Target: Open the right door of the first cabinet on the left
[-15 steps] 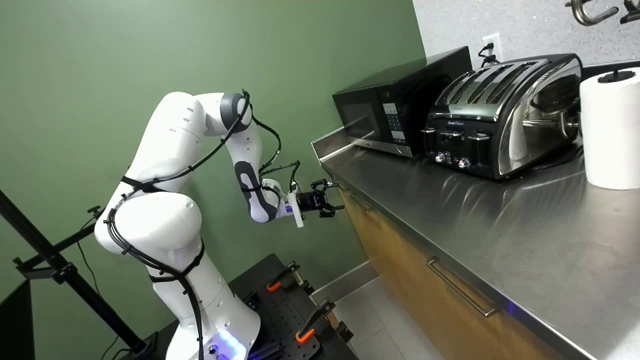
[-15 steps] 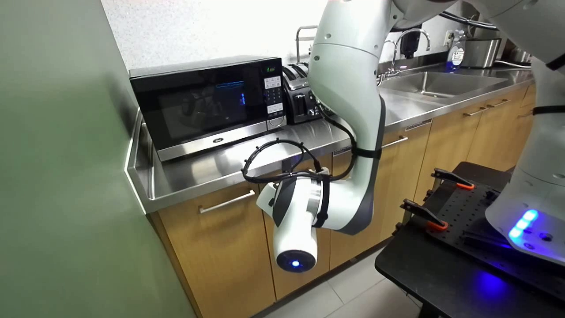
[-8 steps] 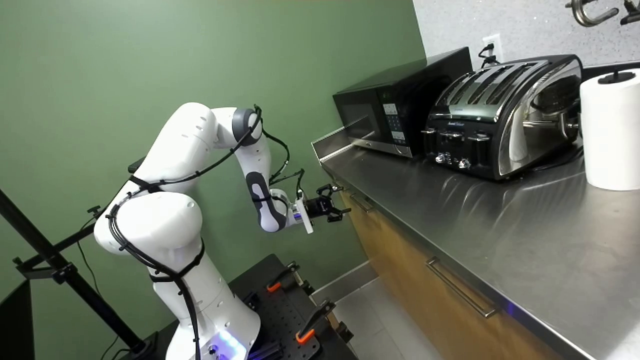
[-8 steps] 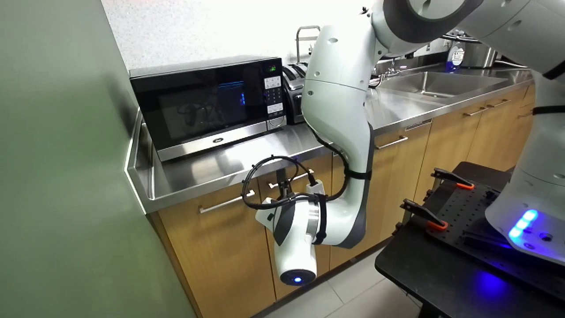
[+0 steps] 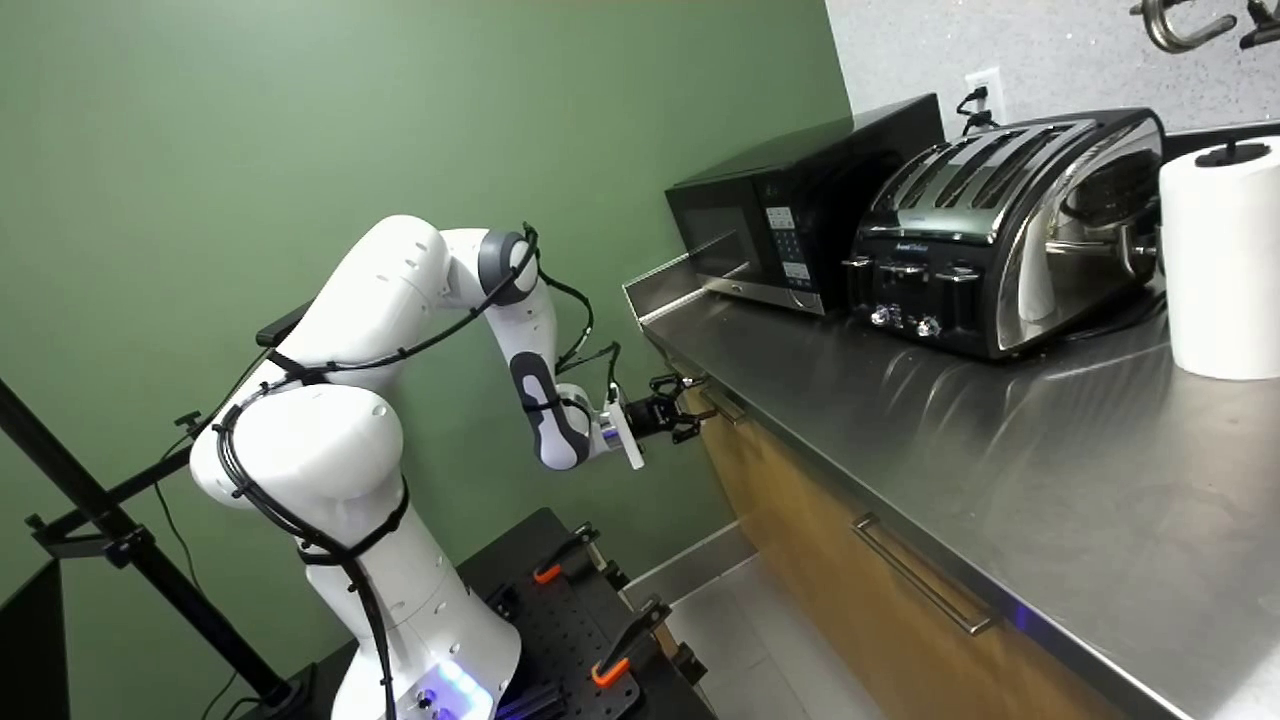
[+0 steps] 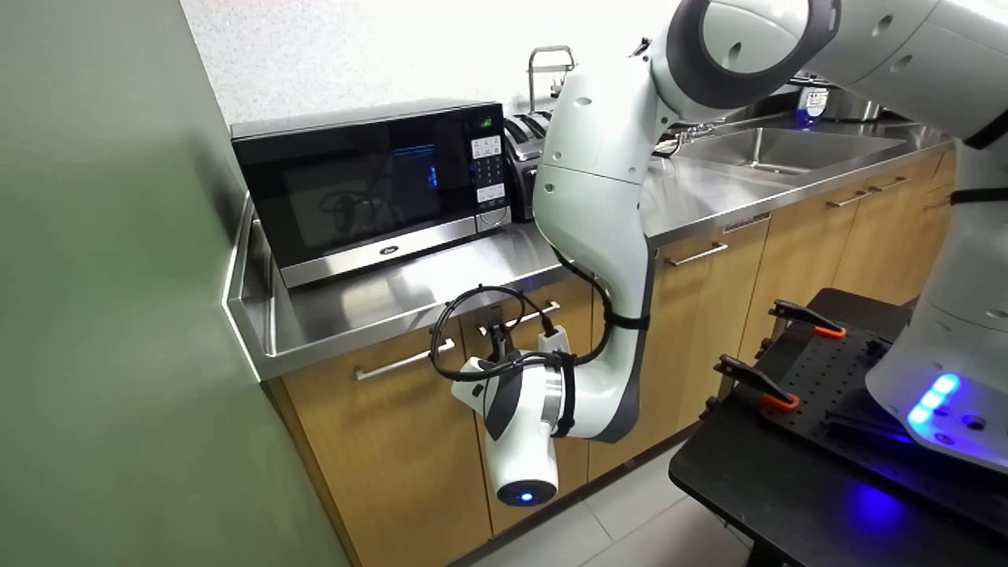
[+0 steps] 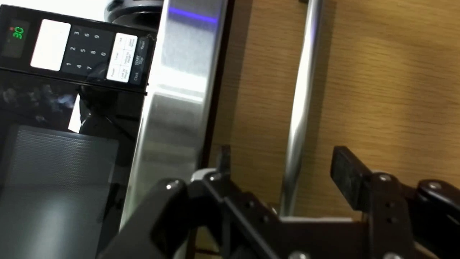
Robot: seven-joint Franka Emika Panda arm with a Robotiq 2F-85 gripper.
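The right door (image 6: pixel 575 457) is a flat light-brown panel of the first cabinet (image 6: pixel 386 441), and it is shut. Its silver bar handle (image 6: pixel 535 315) runs level near the top edge, partly hidden by my cables and gripper in that exterior view. My black gripper (image 5: pixel 705 398) is open at the handle's height, close to the door front. In the wrist view, the bar (image 7: pixel 302 93) runs between the two open fingers of my gripper (image 7: pixel 282 158). Whether the fingertips reach past the bar, I cannot tell. Nothing is held.
The steel counter edge (image 7: pixel 179 118) lies close beside one finger. A black microwave (image 6: pixel 362 189) and a toaster (image 5: pixel 1000 230) stand on the counter. The left door's handle (image 6: pixel 405 361) sticks out nearby. A green wall (image 6: pixel 118 315) bounds the far side.
My arm has reached forward and lower. The gripper has come closer to the right door's handle, staying open. The door has not moved.
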